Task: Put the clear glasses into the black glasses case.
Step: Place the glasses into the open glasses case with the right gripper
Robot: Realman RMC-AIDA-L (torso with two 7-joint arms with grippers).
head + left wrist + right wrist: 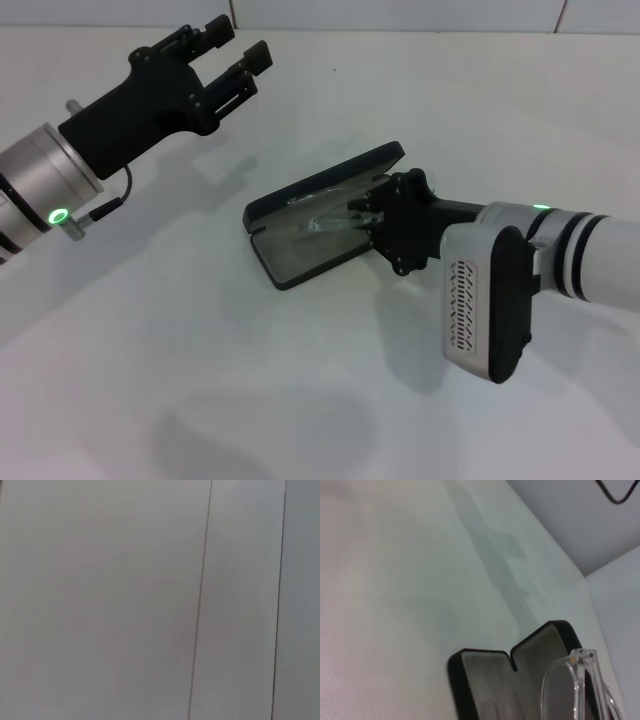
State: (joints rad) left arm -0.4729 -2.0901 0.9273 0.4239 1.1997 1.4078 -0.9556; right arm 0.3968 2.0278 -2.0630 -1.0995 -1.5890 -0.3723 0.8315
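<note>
The black glasses case (335,177) lies open at the middle of the white table, its grey lining showing. My right gripper (362,213) reaches into it from the right and is shut on the clear glasses (325,223), which hang just over the case's lower half. In the right wrist view the open black glasses case (485,672) lies below, and one transparent lens end of the clear glasses (564,682) shows close up in front of the lining. My left gripper (238,45) is raised at the far left, open and holding nothing, well away from the case.
The white table (200,380) spreads out around the case. A white wall with thin vertical seams (200,600) fills the left wrist view. A dark cable (615,492) hangs at the edge of the right wrist view.
</note>
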